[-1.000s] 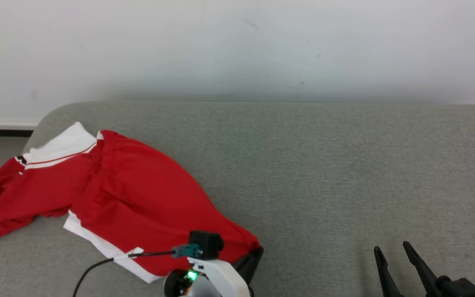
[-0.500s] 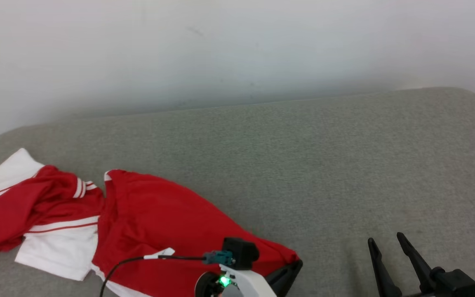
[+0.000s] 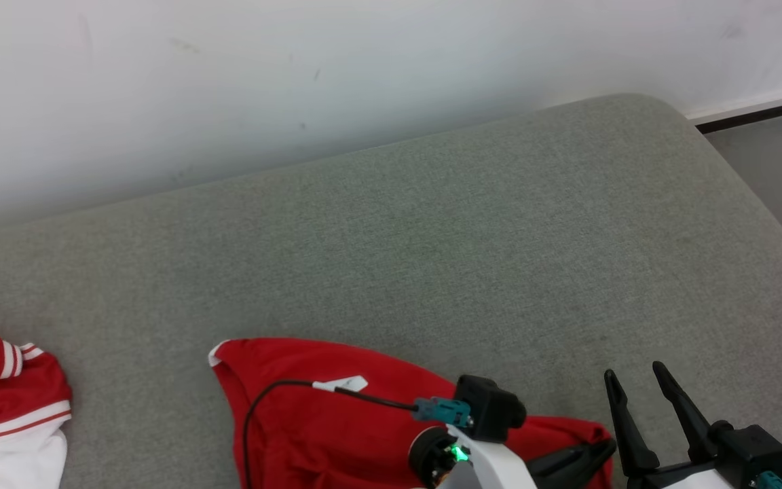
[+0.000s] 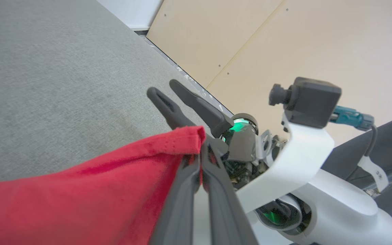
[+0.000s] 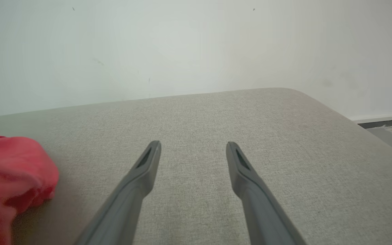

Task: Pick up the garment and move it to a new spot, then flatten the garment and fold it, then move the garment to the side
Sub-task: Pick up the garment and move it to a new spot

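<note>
The left gripper [image 4: 201, 160] is clamping a corner of the red garment [image 3: 323, 421], with both fingers pressed together on the hem and the cloth stretching away from the grip. The garment is lying on the grey cushion [image 3: 432, 258] at the bottom centre of the head view, its held end reaching to just beside the right gripper [image 3: 633, 377]. The right gripper is hovering with its jaws spread wide and nothing between them, fingers pointing toward the white wall [image 3: 296, 81]. A red-and-white piece [image 3: 11, 414] is resting at the left edge of the head view, with bare cushion showing between it and the held cloth; whether the two are joined out of frame cannot be determined. Compared with one second ago, the head camera is now facing further right, so the cushion's rounded right corner and a strip of floor [image 3: 771, 156] are coming into frame. The held cloth, formerly touching the red-and-white piece, is now lying apart from it. Both grippers are keeping their earlier jaw positions.
</note>
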Robot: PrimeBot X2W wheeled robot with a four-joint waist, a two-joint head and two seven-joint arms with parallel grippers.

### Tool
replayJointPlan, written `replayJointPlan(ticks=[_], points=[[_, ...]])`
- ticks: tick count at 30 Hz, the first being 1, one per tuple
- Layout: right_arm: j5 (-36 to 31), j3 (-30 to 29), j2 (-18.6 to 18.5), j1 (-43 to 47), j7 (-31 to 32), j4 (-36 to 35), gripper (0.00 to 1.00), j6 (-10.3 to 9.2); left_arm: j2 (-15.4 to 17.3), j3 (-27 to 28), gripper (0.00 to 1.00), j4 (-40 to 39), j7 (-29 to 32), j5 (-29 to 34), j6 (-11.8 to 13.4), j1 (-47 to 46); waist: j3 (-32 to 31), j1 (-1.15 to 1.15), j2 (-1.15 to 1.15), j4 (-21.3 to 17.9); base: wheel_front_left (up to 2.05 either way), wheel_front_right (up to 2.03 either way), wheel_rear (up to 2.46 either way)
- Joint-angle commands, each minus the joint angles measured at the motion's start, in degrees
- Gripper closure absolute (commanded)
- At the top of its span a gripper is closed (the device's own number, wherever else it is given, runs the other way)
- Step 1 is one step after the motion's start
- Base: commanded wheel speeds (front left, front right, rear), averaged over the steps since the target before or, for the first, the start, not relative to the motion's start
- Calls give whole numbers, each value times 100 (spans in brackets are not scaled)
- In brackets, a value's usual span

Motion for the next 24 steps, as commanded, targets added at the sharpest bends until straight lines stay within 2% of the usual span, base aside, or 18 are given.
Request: replayJointPlan(ticks=[1, 6, 11, 15, 16, 17, 18, 19, 24], points=[[22, -43, 7, -15, 5, 11, 0, -14, 19, -178, 100, -116, -69, -175, 46, -218, 86, 0, -1, -106, 0, 0, 0], [-14, -99, 33, -31, 5, 5, 0, -14, 28, -611, 100, 135, -243, -84, 338, -679, 160, 0, -1, -105, 0, 0, 0], [-47, -150, 67, -40, 5, -17, 0, -14, 32, -849, 100, 1262, -352, 234, 553, -922, 205, 0, -1, 49, 0, 0, 0], [-42, -170, 91, -50, 5, -12, 0, -14, 26, -929, 100, 2190, -550, 373, 527, -871, 207, 0, -1, 179, 0, 0, 0], [-41, -167, 93, -46, 5, -12, 0, -14, 29, -917, 83, 2369, -639, 355, 533, -861, 205, 0, -1, 216, 0, 0, 0], [-45, -174, 90, -41, 5, -7, 0, -14, 29, -891, 62, 2519, -728, 329, 530, -838, 200, 0, -1, 252, 0, 0, 0], [-49, -183, 87, -35, 5, 0, 0, -14, 25, -895, 27, 2650, -796, 324, 512, -814, 193, 0, -1, 289, 0, 0, 0], [-51, -188, 86, -26, 5, 7, 0, -14, 27, -879, 0, 2765, -865, 294, 497, -780, 186, 0, -1, 325, 0, 0, 0], [-54, -209, 69, 37, 5, 25, 0, -14, 34, -760, 0, 3074, -1393, 184, 480, -687, 110, 0, -1, 521, 0, 0, 0]])
